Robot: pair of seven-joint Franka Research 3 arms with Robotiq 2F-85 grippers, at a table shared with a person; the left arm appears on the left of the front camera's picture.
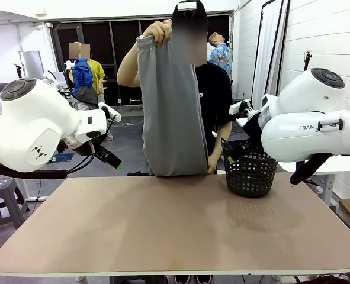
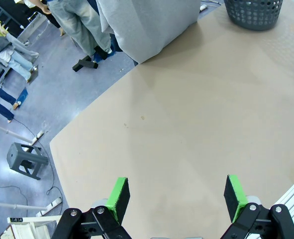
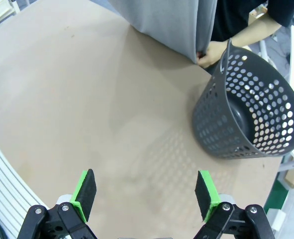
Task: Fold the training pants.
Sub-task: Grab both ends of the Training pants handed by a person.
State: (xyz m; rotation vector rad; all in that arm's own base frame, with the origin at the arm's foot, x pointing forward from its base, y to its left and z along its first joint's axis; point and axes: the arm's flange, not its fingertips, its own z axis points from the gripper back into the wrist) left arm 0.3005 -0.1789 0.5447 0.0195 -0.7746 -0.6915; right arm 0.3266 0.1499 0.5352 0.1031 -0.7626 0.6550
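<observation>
A person at the far side holds the light grey training pants up by the gathered waistband with one raised hand; the other hand grips the hem near the table edge. The pants hang vertically, their lower end showing at the table's far edge. My left gripper is open above the bare tabletop, well short of the pants. My right gripper is open too, hovering over the table beside the basket. Both arms are held back at the sides.
A black mesh basket stands at the table's far right, empty inside. The tan tabletop stretches bare between the arms. A grey stool stands on the floor beyond the left edge.
</observation>
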